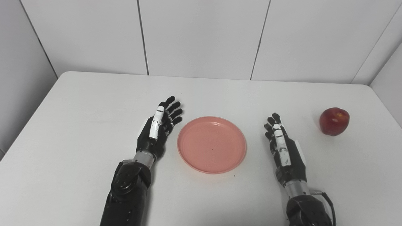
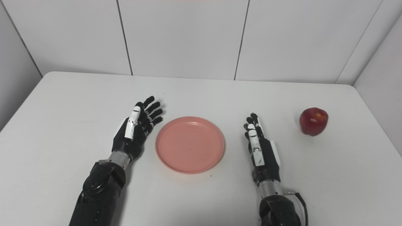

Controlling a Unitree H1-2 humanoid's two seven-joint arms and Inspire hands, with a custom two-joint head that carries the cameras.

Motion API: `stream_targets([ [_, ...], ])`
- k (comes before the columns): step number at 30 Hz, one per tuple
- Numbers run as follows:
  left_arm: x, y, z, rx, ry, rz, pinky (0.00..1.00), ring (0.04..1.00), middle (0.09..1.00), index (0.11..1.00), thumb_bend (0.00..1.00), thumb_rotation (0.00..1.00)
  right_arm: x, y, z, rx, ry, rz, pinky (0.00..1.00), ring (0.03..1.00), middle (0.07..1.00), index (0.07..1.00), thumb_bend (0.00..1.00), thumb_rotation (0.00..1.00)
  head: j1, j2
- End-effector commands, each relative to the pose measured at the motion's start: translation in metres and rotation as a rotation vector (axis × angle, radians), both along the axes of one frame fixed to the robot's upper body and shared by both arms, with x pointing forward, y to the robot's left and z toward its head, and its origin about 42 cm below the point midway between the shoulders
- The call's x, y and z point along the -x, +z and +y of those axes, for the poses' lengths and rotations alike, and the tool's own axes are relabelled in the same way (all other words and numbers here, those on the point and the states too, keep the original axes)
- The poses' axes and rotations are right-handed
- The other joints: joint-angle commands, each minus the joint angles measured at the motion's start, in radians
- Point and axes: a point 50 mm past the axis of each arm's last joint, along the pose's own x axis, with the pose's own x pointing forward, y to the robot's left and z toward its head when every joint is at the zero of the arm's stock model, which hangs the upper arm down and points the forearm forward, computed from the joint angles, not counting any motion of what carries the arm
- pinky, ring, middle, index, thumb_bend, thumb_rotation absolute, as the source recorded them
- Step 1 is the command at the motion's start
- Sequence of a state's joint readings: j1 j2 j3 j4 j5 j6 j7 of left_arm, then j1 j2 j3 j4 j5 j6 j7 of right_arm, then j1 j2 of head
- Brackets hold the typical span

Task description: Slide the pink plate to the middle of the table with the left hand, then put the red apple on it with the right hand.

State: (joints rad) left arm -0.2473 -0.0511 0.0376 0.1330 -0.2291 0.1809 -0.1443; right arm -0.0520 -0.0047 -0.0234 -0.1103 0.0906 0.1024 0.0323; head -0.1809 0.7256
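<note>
The pink plate (image 1: 211,144) lies flat on the white worktop (image 1: 94,103), about in the middle, and it has nothing on it. The left hand (image 1: 158,127) is just beside the plate's left edge. Its fingers (image 1: 173,110) are stretched out and spread apart, and it holds nothing. I cannot tell for sure if it touches the rim; it looks a tiny bit apart from it.

The right hand (image 1: 282,146) is on the other side of the plate, near its right edge but not touching. Its fingers are straight and close together, pointing away from the robot. It holds nothing too.

The red apple (image 1: 334,121) sits by itself far over on the right side of the worktop, well apart from the plate and off to the right of the right hand. Nothing touches it.

The plate seems to be in its place now, so I think the sliding step is done or almost done. The apple step has not begun. Next, the right hand needs to go out to the right, open wide around the apple, close on it gently, lift it, and carry it over to the plate. The apple is round, so it could roll if it gets bumped. The left hand should stay clear of the plate.
</note>
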Motion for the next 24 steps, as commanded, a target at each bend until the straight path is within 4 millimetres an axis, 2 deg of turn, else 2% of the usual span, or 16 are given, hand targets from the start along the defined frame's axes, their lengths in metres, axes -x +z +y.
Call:
stream_targets([
  [1,-0.001,0.0,0.003,0.012,0.002,-0.002,0.9,0.901,0.911,0.898,0.34,1.0,-0.011,0.028,-0.003,0.02,-0.008,-0.091,1.0,0.953,0.962,0.969,0.65,0.84,0.0,0.0],
  [4,-0.002,-0.003,0.005,0.025,0.003,0.003,0.9,0.897,0.908,0.897,0.34,1.0,-0.012,0.039,-0.007,0.052,-0.037,-0.108,0.97,0.942,0.954,0.953,0.67,0.8,-0.031,-0.006],
  [8,-0.004,-0.007,0.009,0.042,-0.002,0.006,0.92,0.908,0.916,0.9,0.34,1.0,-0.014,0.054,-0.015,0.092,-0.07,-0.134,1.0,0.947,0.957,0.973,0.75,0.8,-0.067,-0.008],
  [11,-0.005,-0.01,0.011,0.056,-0.003,0.012,0.92,0.914,0.919,0.901,0.34,1.0,-0.017,0.066,-0.022,0.121,-0.099,-0.162,0.97,0.938,0.942,0.964,0.75,0.78,-0.089,-0.011],
  [16,-0.005,-0.013,0.011,0.065,-0.001,0.019,0.92,0.907,0.911,0.898,0.35,1.0,-0.019,0.082,-0.029,0.175,-0.135,-0.194,0.88,0.906,0.93,0.932,0.74,0.71,-0.114,-0.019],
  [20,-0.005,-0.016,0.013,0.069,0.002,0.02,0.91,0.901,0.905,0.891,0.35,1.0,-0.018,0.094,-0.032,0.23,-0.155,-0.206,0.88,0.919,0.931,0.921,0.77,0.72,-0.147,-0.026],
  [24,-0.007,-0.019,0.017,0.076,0.001,0.016,0.92,0.909,0.911,0.896,0.35,1.0,-0.019,0.105,-0.036,0.277,-0.183,-0.235,0.86,0.915,0.927,0.905,0.76,0.65,-0.175,-0.032],
])
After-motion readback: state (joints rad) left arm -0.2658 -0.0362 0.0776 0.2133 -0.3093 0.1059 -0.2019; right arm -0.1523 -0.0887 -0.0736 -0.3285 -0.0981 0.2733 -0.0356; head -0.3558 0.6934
